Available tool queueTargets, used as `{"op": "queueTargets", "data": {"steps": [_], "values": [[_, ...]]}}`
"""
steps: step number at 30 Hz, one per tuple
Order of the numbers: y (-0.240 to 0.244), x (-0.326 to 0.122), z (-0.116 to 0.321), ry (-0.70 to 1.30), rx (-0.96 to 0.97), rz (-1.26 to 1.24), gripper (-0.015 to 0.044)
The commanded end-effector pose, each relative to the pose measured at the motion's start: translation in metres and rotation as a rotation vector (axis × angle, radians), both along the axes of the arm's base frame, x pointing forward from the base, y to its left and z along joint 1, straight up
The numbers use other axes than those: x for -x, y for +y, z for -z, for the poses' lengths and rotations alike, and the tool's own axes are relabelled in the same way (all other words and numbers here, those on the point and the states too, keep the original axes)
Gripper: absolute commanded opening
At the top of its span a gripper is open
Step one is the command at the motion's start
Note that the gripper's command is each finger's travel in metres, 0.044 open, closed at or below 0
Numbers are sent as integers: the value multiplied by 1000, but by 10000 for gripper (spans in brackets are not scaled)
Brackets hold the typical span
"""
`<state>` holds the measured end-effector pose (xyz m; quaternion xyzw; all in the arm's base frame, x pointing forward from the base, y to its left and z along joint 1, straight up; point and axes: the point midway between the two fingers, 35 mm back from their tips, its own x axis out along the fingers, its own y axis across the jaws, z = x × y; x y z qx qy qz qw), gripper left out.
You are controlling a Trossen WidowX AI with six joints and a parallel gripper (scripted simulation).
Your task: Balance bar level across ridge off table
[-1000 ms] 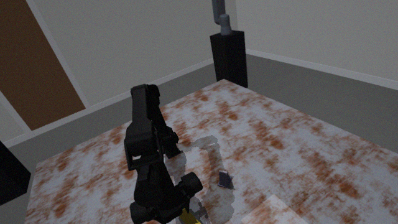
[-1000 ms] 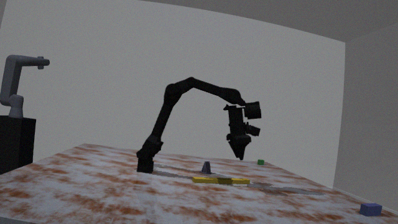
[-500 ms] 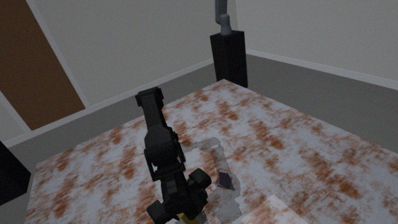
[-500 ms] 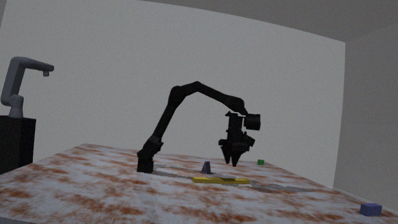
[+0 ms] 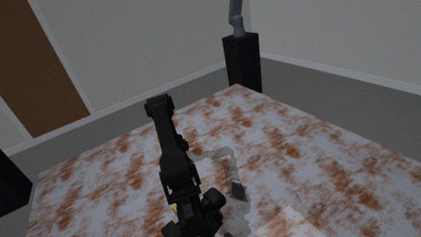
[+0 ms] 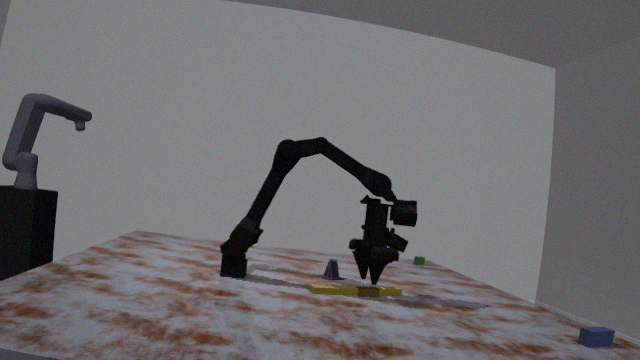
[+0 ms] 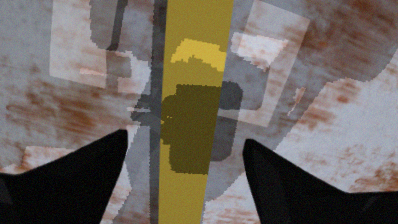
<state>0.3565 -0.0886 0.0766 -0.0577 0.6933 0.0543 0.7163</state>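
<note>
A long yellow bar (image 6: 332, 290) (image 7: 182, 195) lies flat on the table; in the top view only a small yellow corner (image 5: 175, 208) shows beside the arm. My gripper (image 6: 369, 281) (image 7: 186, 142) is open and empty and points down just above the bar. In the wrist view the bar runs between the two fingers without touching either. The small grey-purple ridge (image 5: 237, 189) (image 6: 332, 269) stands on the table apart from the bar, behind it in the exterior view. Nothing rests on the ridge. The fingertips are hidden in the top view.
A blue block (image 6: 596, 337) lies near the right table edge and a green block (image 6: 419, 260) at the far edge. Another grey arm (image 5: 237, 24) (image 6: 30, 130) stands on a black pedestal (image 5: 243, 62) (image 6: 27, 232) off the table (image 5: 316, 158).
</note>
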Motion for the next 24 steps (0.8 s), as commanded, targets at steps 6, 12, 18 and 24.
{"op": "queueTargets", "data": {"steps": [6,12,18,24], "values": [[-1,0,14,3,5,-5,315],[-1,0,24,3,5,-5,315],[-1,0,26,3,5,-5,315],[-1,0,26,3,5,-5,315]]}}
